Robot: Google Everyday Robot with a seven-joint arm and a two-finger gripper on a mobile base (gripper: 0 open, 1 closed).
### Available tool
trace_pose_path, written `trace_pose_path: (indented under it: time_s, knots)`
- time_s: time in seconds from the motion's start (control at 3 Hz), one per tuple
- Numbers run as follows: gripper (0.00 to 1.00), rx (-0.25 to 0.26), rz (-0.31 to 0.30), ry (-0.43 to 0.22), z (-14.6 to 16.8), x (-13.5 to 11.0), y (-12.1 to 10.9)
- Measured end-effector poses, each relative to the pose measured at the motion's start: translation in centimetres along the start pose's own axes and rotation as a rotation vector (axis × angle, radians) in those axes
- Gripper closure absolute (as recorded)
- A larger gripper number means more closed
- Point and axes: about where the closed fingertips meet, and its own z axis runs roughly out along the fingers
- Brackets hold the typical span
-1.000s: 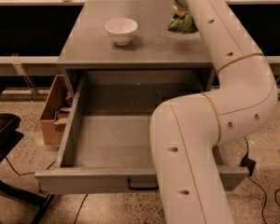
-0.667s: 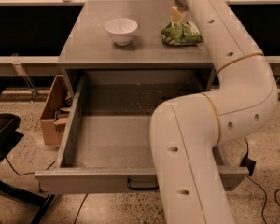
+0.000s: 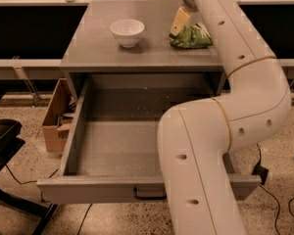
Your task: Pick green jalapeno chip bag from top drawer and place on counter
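The green jalapeno chip bag [image 3: 192,36] lies on the counter [image 3: 137,53] at its right side, to the right of the white bowl. My gripper [image 3: 179,29] is just above the bag's upper left edge. It is open, with one pale finger [image 3: 180,19] showing and the other hidden behind my arm. The top drawer [image 3: 117,146] is pulled fully out below the counter and nothing lies on its speckled floor. Its black handle [image 3: 149,196] shows on the front panel.
A white bowl [image 3: 127,32] stands on the counter's left half. My white arm [image 3: 225,131] crosses the drawer's right side. A brown cardboard box [image 3: 56,116] sits on the floor left of the cabinet. A black chair base [image 3: 5,146] is at the far left.
The bag has come down from the gripper's hold onto the counter and now lies flat. The visible finger has shifted left, off the bag.
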Motion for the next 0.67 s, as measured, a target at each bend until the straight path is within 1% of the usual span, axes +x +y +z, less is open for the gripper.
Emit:
trace_pose_path:
  time_s: [0.33, 0.67]
  knots:
    - [0.0, -0.008, 0.02, 0.022, -1.5, 2.2, -1.2]
    - [0.0, -0.03, 0.064, 0.1, -4.9, 7.8, -3.5]
